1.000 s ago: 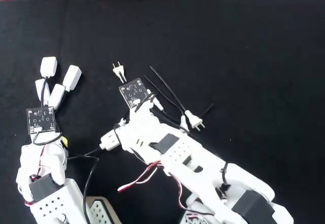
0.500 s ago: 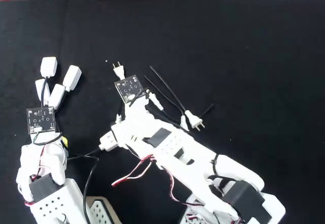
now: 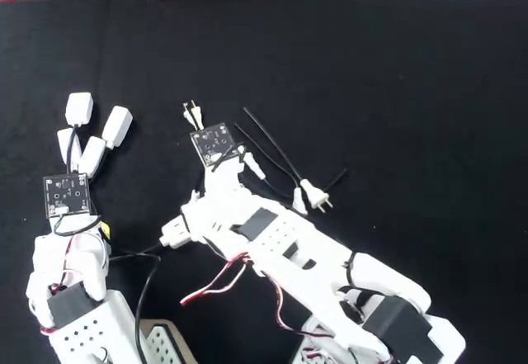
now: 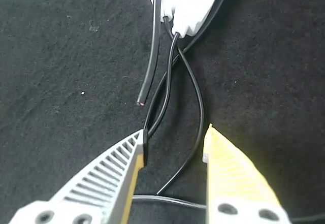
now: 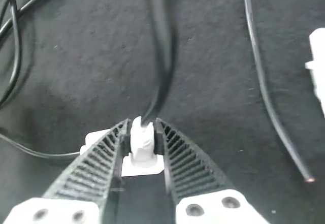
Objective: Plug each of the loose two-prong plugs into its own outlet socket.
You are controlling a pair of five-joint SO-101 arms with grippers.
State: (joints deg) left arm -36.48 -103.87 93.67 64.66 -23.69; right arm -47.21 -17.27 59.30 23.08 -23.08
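The right claw (image 5: 142,124) is clamped narrow on a white plug (image 5: 142,141), holding it at a separate white socket apart from the cluster of white sockets (image 3: 92,129), with the other plugs lying loose beyond and to the right; the firm pinch looks meant to steady it for pushing in. The left claw (image 4: 175,132) stands part open, straddling the socket cords (image 4: 170,89), probably to pin them so the sockets cannot slide
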